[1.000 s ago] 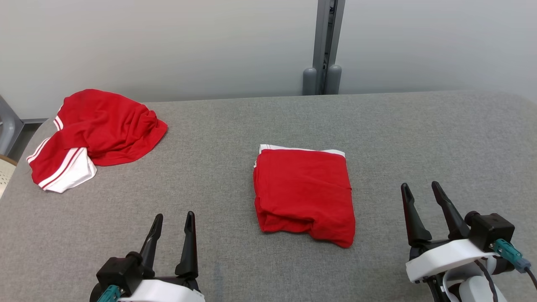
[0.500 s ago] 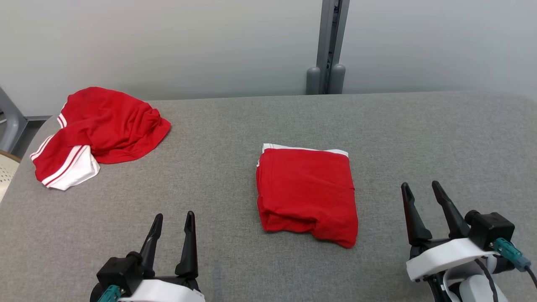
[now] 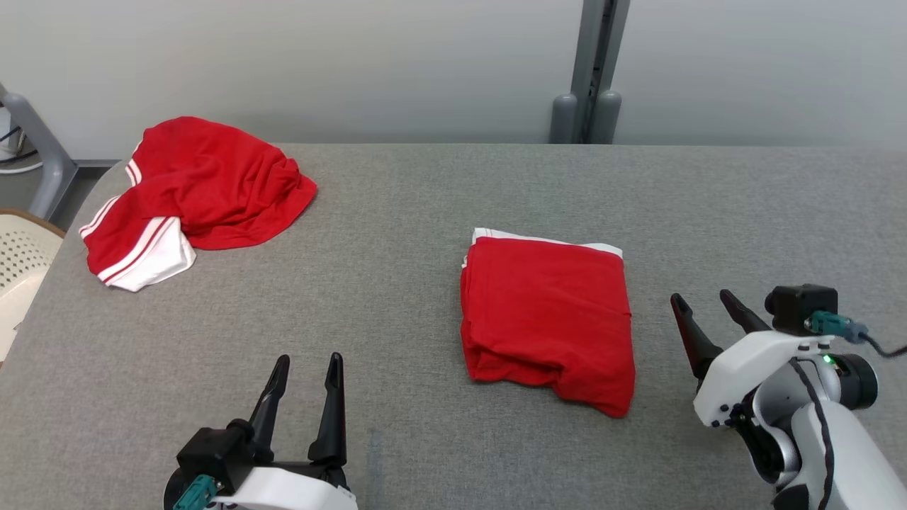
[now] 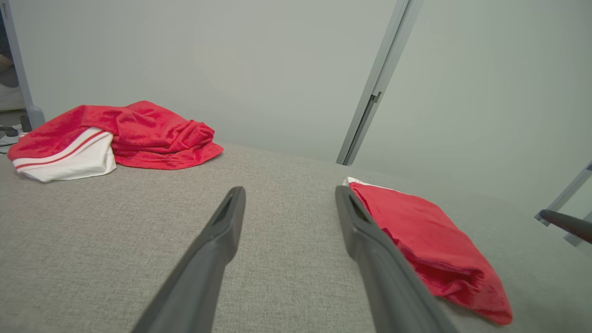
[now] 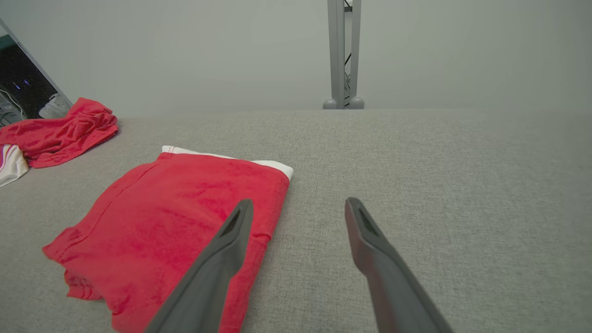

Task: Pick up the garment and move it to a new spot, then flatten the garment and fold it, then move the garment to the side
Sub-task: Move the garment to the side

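A folded red garment, soft knit cloth with a white band along its far edge, lay flat near the middle of the grey fabric-covered worktop, its near edge thick and slightly rumpled.

The robot's left claw was poised at the worktop's near side, to the left of the folded red garment and apart from it. Its two long dark fingers pointed away from the robot, spread wide and holding nothing. The black wrist block and white casing sat low behind them.

The right claw stood near the garment's right edge without touching it. It too was fully spread and empty, its fingers angled forward and a little leftward. The right arm's white forearm rose from the lower right corner in the head view, bent at the wrist, with a black cable running along it.

A crumpled red garment with white striped trim was heaped at the worktop's far left corner, well apart from the folded one. A grey metal post stood against the pale wall behind the far edge. A cream perforated plastic object showed beyond the left edge.
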